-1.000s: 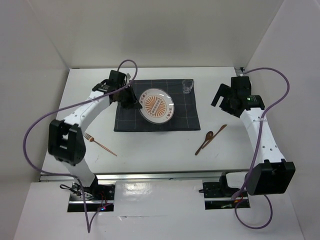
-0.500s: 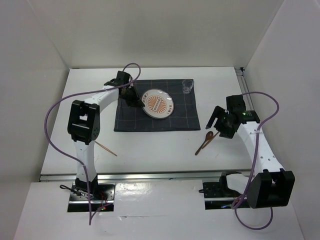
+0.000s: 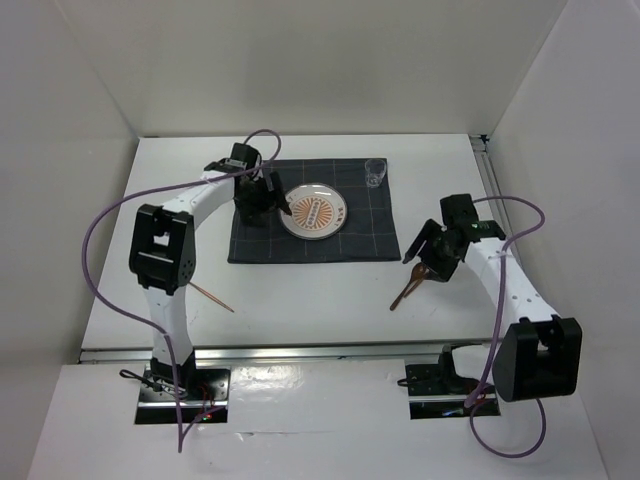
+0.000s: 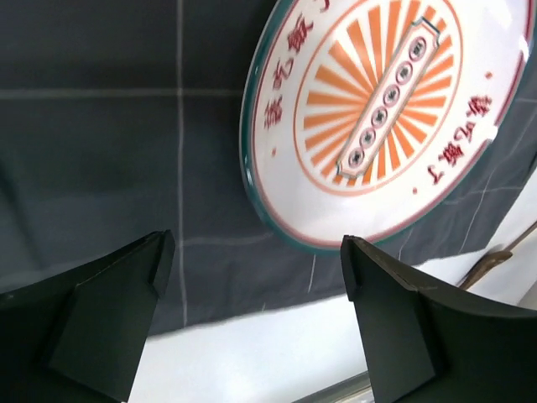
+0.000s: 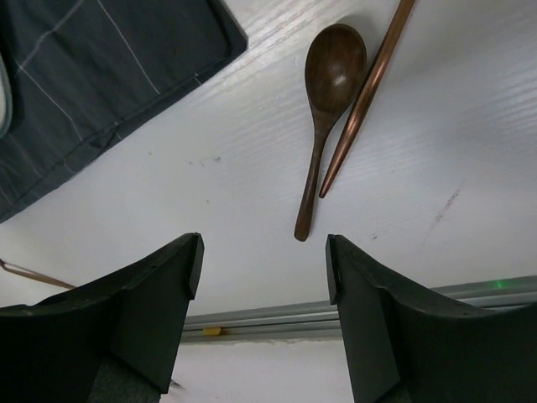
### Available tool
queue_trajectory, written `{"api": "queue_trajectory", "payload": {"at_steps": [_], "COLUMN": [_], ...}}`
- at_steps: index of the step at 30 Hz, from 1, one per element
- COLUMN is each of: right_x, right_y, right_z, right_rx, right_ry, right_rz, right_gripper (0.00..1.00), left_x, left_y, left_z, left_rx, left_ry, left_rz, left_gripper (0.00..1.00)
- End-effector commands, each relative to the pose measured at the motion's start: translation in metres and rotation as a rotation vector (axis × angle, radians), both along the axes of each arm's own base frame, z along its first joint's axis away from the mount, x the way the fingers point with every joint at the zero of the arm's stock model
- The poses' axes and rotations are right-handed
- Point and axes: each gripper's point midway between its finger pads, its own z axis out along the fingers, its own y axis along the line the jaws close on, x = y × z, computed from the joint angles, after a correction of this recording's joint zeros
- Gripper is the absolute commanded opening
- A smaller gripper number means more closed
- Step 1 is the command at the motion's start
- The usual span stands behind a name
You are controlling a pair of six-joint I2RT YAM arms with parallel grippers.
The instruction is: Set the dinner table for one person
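A round plate [image 3: 314,211] with an orange sunburst pattern lies flat on the dark grid-lined cloth [image 3: 365,235], on the white dinner table [image 3: 300,290]. My left gripper [image 3: 262,200] stands open just left of the plate, holding nothing; in the left wrist view the plate [image 4: 377,117] lies ahead of the spread jaws [image 4: 252,277]. My right gripper [image 5: 262,260] is open above the table, close behind a dark wooden spoon [image 5: 323,126] and a copper-coloured utensil [image 5: 369,92] lying side by side. Seen from above, that gripper [image 3: 425,252] hangs over the spoon [image 3: 402,293].
A small clear glass [image 3: 375,172] stands at the cloth's far right corner. A copper fork [image 3: 212,298] lies on the table near the front left, partly behind the left arm. A metal rail [image 5: 336,315] runs along the near table edge.
The left gripper has opened and let go of the plate, which now lies flat on the cloth. The right arm has come forward and down over the spoon, its jaws somewhat narrower.
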Motion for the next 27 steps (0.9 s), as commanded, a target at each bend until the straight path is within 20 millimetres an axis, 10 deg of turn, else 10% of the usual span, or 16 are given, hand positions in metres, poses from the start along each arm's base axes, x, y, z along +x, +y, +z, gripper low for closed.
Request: {"api": "queue_trajectory", "payload": {"at_steps": [1,9,27], "right_x": [0.008,0.006,0.007], "right_y": [0.007,0.015,0.012], "right_z": [-0.017,-0.063,-0.105], "right_rx": [0.008,-0.04,-0.113], "right_ry": [-0.001,0.084,0.154], "right_rz": [-0.008,0.006,0.024], "right_gripper": [0.71,0.58,0.53], "left_x": [-0.013,-0.058,-0.098], "left_y": [0.012,0.005,-0.003], "left_z": [0.056,0.112,0.091], "left_rx": [0.056,0.083,0.1], "left_ry": [-0.115,-0.24,-0.187], "left_rz": [-0.017,-0.064,-0.112], "left_gripper": [1.0,1.0,0.97]}}
